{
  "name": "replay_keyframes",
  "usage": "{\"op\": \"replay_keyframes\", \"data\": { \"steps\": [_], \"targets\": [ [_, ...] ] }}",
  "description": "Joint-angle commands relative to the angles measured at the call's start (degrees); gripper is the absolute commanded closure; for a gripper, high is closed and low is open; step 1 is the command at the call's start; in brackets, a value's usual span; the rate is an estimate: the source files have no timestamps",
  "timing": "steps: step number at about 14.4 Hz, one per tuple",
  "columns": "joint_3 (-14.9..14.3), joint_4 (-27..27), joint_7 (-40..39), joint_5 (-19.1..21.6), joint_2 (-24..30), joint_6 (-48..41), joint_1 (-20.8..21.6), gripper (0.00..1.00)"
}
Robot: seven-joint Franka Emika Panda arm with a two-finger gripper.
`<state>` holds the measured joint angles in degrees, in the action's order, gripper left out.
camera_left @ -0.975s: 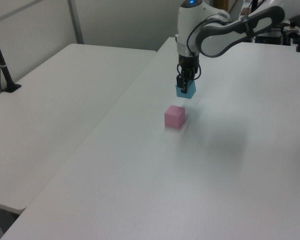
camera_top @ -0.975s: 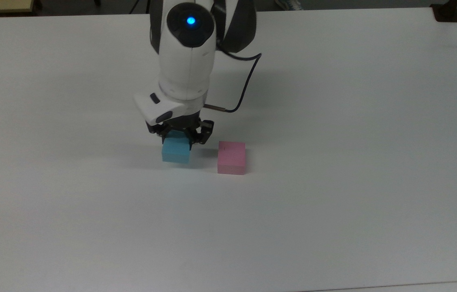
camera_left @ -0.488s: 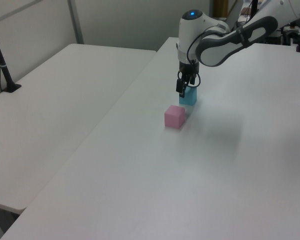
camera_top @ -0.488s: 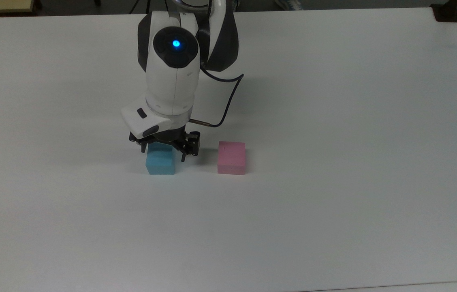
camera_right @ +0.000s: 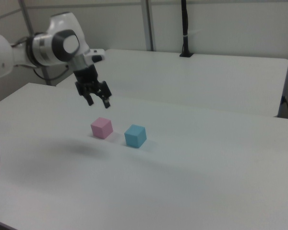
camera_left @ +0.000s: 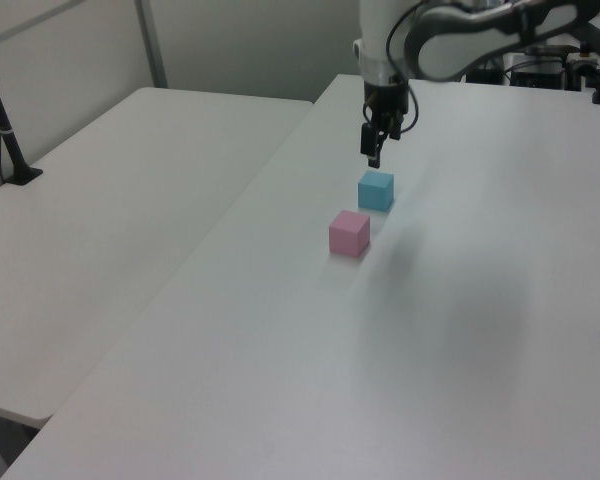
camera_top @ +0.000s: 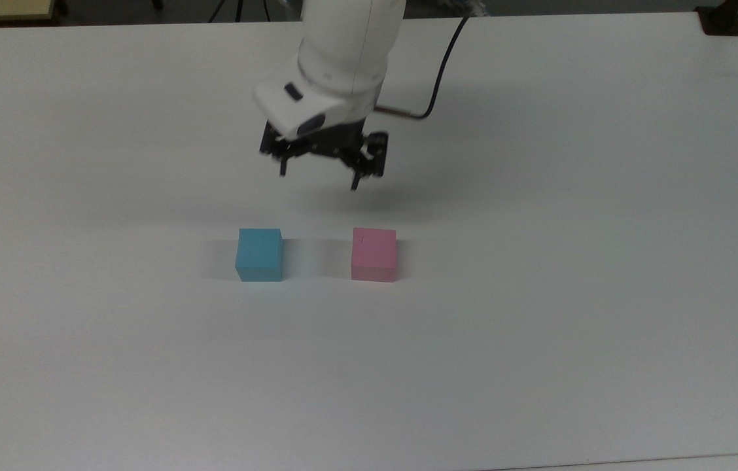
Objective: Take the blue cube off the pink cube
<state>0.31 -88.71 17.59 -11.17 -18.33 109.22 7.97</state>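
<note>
Two cubes: blue cube and pink cube sitting apart on counter.
Claw: hanging spread wide, gripping nothing.

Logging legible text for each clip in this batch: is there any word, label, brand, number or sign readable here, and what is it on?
None: no readable text in the top, left or right view.
The pink cube has a tiny dark speck on its top face, too small to read as a character.
The blue cube, the gripper and the table carry no lettering.

A white table carries the blue cube and the pink cube, apart
</note>
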Motion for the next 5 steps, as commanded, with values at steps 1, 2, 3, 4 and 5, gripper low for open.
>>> {"op": "replay_keyframes", "data": {
  "steps": [1, 2, 3, 4, 5],
  "targets": [
    [-0.74, -4.18, -0.09, 7.81, 8.38, -4.62, -0.06, 0.00],
    [-0.92, -5.49, -0.71, 8.96, 11.45, -6.46, -0.23, 0.00],
    [-0.92, -6.46, -1.15, 9.06, 13.13, -7.26, -0.41, 0.00],
    [-0.92, -7.17, -1.24, 9.06, 14.19, -7.62, -0.85, 0.00],
    [-0.92, -7.26, -1.41, 9.06, 14.81, -8.32, -1.46, 0.00]
  ]
}}
